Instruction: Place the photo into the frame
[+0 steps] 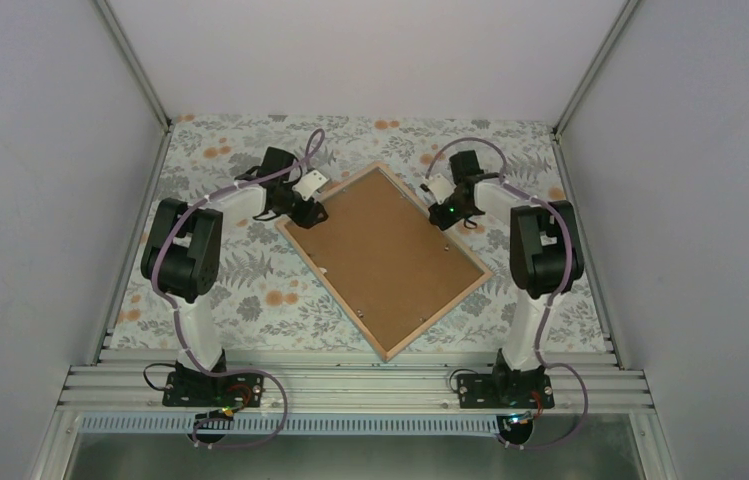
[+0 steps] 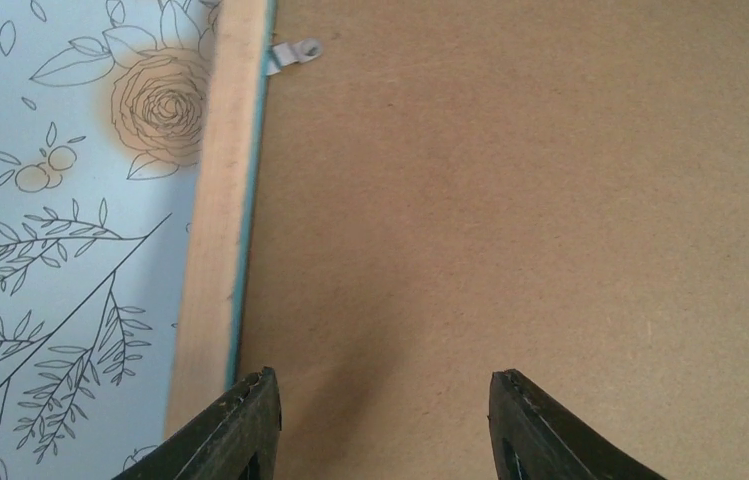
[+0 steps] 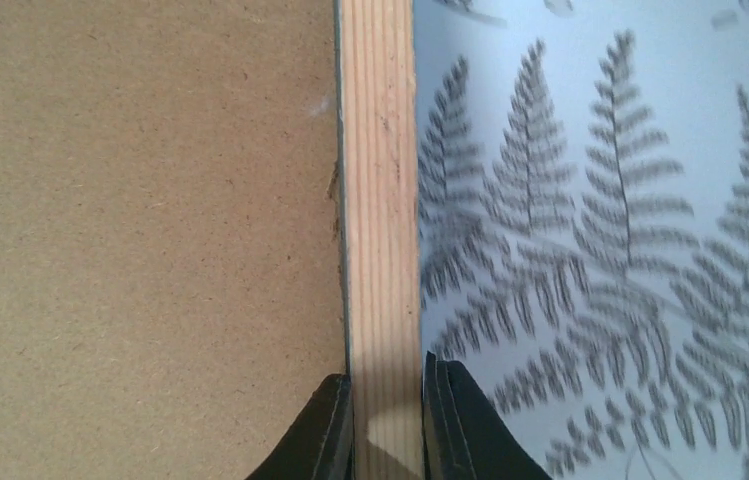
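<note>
Arms: two, a left arm (image 1: 185,250) and a right arm (image 1: 545,245), bolted at 6 o'clock on the worktop's near edge, both reaching toward 12.
Pincers: two, one on each arm.
Frame: one frame (image 3: 380,150). It lies flat, back side up, in the middle of the worktop, turned so its long sides run roughly from 11 to 5 o'clock. The rail is light wood with a thin teal line along its inner edge.
Backing board: one plain brown backing board (image 1: 385,255).
Clips: one small metal clip (image 2: 295,52) is plain to see on the rail's inner edge, its tab lying on the board. I cannot count the others from here.
Left pincer: the left pincer (image 2: 385,380) is at 10 o'clock of the frame. Its fingers are spread apart over the brown board, the outer one just beside the wooden rail, with nothing between them.
Right pincer: the right pincer (image 3: 387,385) is at 2 o'clock of the frame. Its fingers are pressed in on the wooden rail, one on the board side and one on the cloth side.
Worktop: a pale blue cloth (image 1: 240,290) covers it, printed with ferns, leaves and orange roses.
Room: plain pale walls (image 1: 370,50) close in at 9, 12 and 3 o'clock. A ribbed metal rail (image 1: 350,385) runs along the near edge under the arm bases.
Inside the frame: the brown board fills the opening from rail to rail.
</note>
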Robot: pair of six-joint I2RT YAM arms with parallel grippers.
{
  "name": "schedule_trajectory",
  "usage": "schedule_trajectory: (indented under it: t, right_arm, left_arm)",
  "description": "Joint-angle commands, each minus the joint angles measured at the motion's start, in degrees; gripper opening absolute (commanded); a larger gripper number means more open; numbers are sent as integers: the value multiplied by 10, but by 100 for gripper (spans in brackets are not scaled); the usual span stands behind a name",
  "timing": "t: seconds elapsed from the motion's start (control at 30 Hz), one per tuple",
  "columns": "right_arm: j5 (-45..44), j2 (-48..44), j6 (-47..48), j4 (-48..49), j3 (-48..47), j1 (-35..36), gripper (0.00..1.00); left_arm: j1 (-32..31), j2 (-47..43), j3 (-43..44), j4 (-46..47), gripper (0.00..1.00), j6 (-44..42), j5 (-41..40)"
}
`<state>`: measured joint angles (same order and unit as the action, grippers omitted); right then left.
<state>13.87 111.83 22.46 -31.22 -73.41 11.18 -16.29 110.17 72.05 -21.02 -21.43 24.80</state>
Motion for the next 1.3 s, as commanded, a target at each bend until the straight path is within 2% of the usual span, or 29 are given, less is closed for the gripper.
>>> schedule_trajectory:
  t: [0.0,0.13,0.2,0.27,0.3,0.37,0.7,0.9,1.27]
  right_arm:
    - [37,26,42,4,-51,40,13]
    - [23,38,65,-5,-93,75,17]
    - [29,41,58,-20,-117,78,29]
    - [33,34,50,-31,-126,74,46]
    - [36,25,46,-34,-123,71,50]
    - [34,0,34,-31,-93,66,58]
    - [-59,-110,-5,1,71,64,82]
    - [-67,-101,-44,14,83,72,85]
    - [-83,-78,-38,15,95,82,72]
  left_arm:
    - [2,-9,-11,12,53,0,-12]
    - [1,-10,-19,15,53,-5,-8]
    - [1,-15,-22,17,53,-8,-8]
    - [1,-15,-27,18,53,-10,-8]
    - [1,-16,-31,20,53,-11,-7]
    - [-2,-18,-43,25,53,-13,-7]
    - [-22,-13,-73,45,53,-13,-20]
    - [-26,-1,-69,48,53,-9,-24]
    - [-27,4,-70,53,53,-9,-33]
